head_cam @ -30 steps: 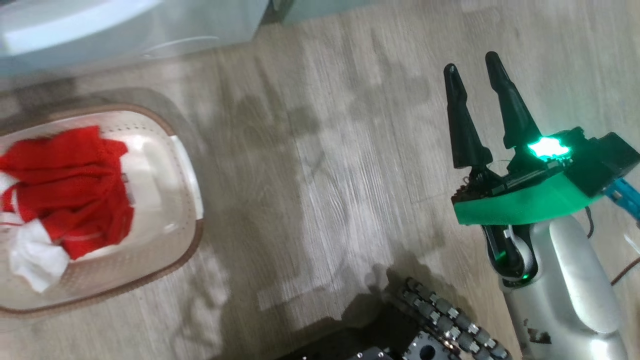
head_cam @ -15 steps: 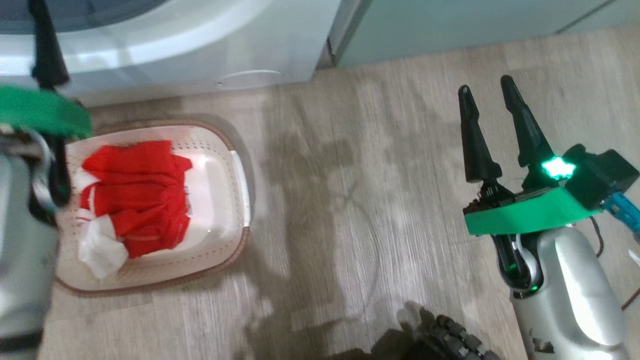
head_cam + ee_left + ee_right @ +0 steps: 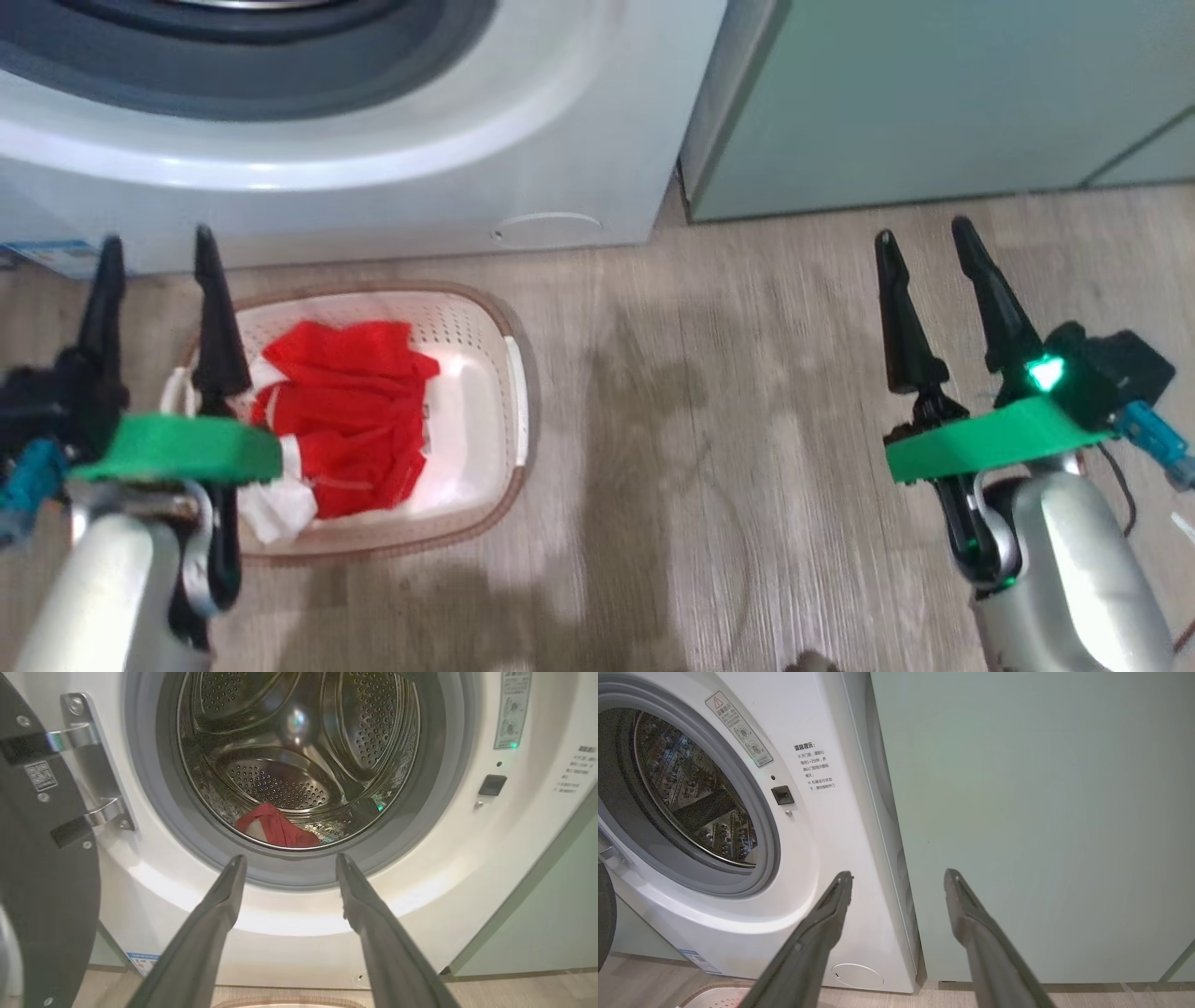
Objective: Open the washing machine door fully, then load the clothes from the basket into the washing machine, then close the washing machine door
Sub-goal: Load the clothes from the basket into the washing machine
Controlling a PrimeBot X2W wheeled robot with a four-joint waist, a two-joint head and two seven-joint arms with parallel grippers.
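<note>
The washing machine stands at the top of the head view, its grey seal showing. Its door is swung open to the left in the left wrist view. One red garment lies in the steel drum. On the floor in front, the basket holds red and white clothes. My left gripper hangs open and empty above the basket's left end, pointing at the drum mouth. My right gripper is open and empty over bare floor to the right, facing the machine's right edge.
A pale green cabinet stands right of the machine, close against its side. A small round white flap sits low on the machine front. Wood floor lies between basket and right arm.
The head camera has swung, so the whole picture shifted: the machine front and cabinet now show at the top. My left gripper has come fully into view at the lower left. Both grippers stay open.
</note>
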